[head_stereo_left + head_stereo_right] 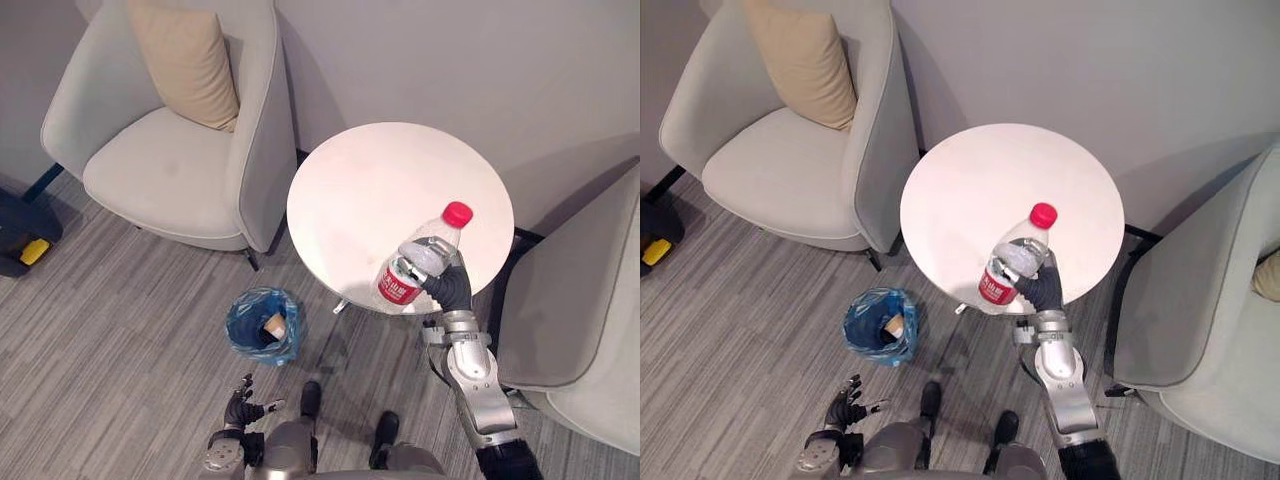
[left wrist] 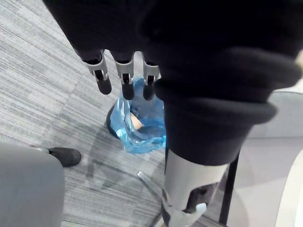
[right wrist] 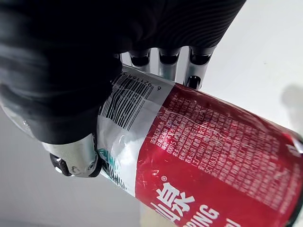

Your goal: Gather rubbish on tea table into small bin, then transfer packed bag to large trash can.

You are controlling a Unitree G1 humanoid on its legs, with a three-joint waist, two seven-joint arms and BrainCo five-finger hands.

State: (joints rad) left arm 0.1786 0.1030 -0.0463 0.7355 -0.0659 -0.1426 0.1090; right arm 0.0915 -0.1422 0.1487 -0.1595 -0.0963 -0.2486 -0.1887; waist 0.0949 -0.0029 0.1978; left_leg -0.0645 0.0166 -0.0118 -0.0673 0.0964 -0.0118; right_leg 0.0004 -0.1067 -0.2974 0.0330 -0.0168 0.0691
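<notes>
Right wrist view: right hand clamps the bottle over the tea table's five o'clock edge. Left hand hangs, fingers relaxed.

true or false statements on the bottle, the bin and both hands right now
1. The right hand is curled round a plastic bottle with a red cap. True.
2. The bottle lies flat on the tea table. False: it is held tilted above the table's near edge.
3. A blue bag lines the small bin. True.
4. The bin stands on the table. False: it stands on the floor beside it.
5. The left hand grips the bag. False: it hangs open, low, holding nothing.
</notes>
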